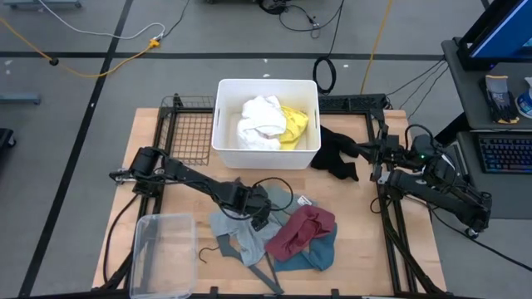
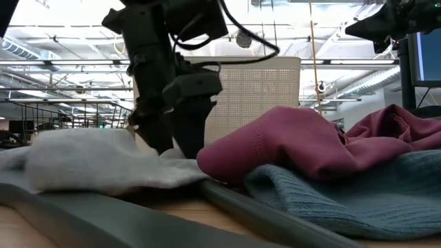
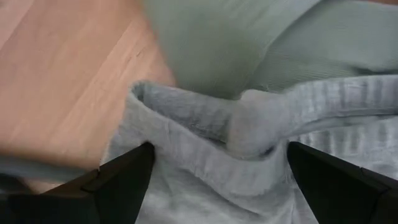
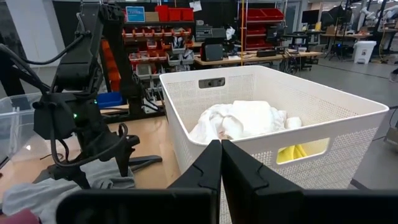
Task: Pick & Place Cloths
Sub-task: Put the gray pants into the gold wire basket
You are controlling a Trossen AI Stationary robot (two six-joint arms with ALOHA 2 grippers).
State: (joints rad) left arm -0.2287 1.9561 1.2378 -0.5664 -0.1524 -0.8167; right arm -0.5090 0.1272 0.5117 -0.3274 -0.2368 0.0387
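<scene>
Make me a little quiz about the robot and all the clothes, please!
1. True or false: the white cloth and the yellow cloth are in the white basket.
2. Which cloth is the open left end effector down on? A) grey B) black C) maroon
3. Fill in: the black cloth lies on the table just outside the basket, near the shut ____ end effector.

Key: 1 true; 2 A, the grey cloth; 3 right.
</scene>
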